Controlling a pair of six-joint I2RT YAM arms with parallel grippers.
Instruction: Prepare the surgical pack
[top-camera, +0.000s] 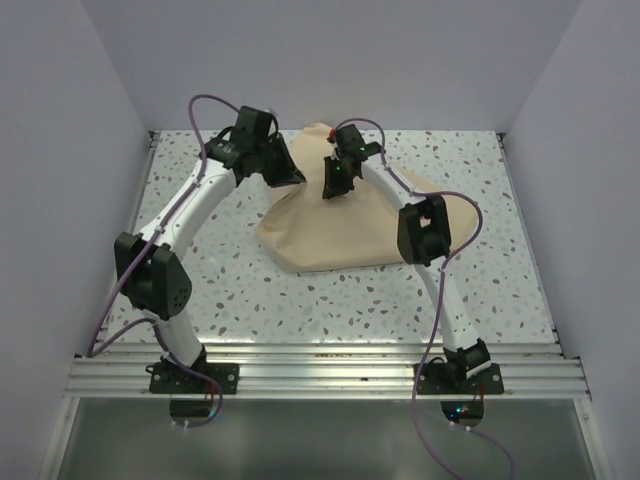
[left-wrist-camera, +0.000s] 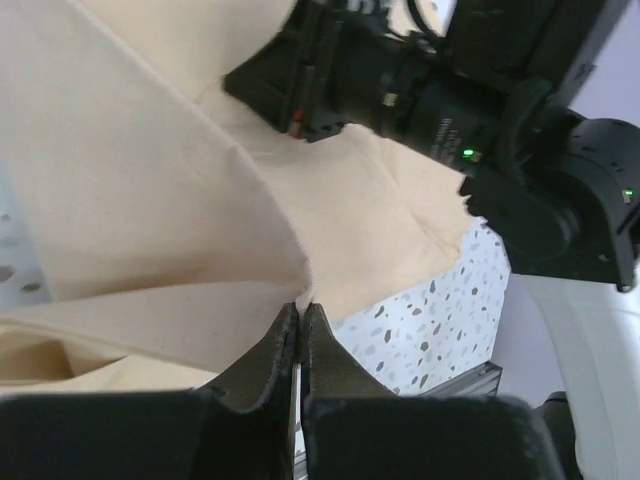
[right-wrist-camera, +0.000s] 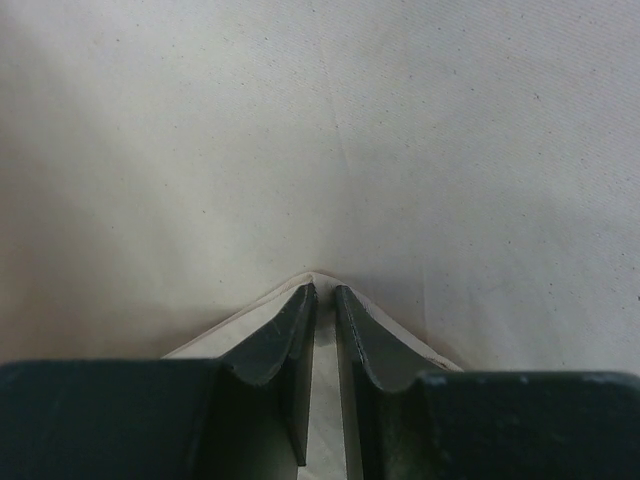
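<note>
— Where's your cloth (top-camera: 340, 225)?
— Heaped on the speckled table (top-camera: 300, 300), pale walls (top-camera: 60, 150) on three sides. Your left claw (left-wrist-camera: 302, 312) pinches its fold at the tips; your right claw (right-wrist-camera: 325, 292), nearly closed, nips a corner.

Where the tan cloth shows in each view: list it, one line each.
Top external: tan cloth mid-table, toward the back.
Left wrist: fills left and centre, edge between the left fingers.
Right wrist: fills the frame above the right fingers.
Shared landmark: speckled table, top and left wrist only.
</note>
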